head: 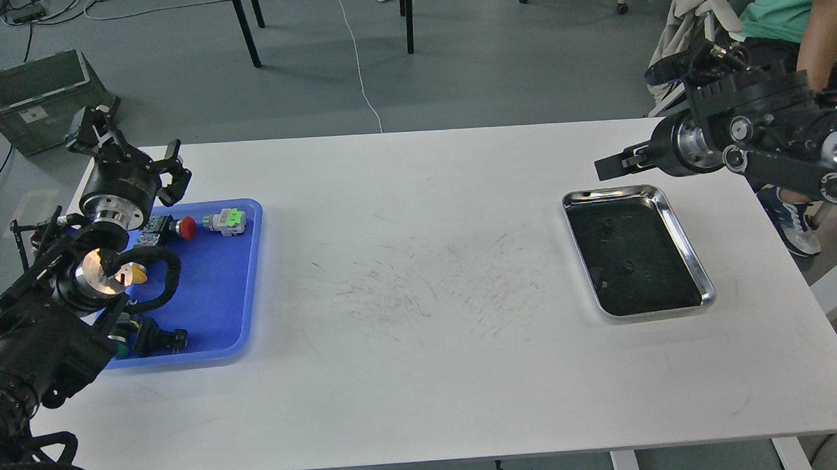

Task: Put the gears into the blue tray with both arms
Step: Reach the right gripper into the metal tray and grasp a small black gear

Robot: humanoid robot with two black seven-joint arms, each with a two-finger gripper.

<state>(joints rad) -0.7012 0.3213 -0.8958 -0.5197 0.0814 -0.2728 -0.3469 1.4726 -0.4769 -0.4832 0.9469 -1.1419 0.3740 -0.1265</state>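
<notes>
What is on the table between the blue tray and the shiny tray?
Nothing stands there. In the head view, between the blue tray and the steel tray there is only bare white table with faint scratch marks.

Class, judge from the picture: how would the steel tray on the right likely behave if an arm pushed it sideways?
The steel tray looks rigid, so it should move as one piece. Its shiny metal on the smooth white table probably slides easily. It looks empty, so nothing inside should skid across its dark bottom.
</notes>
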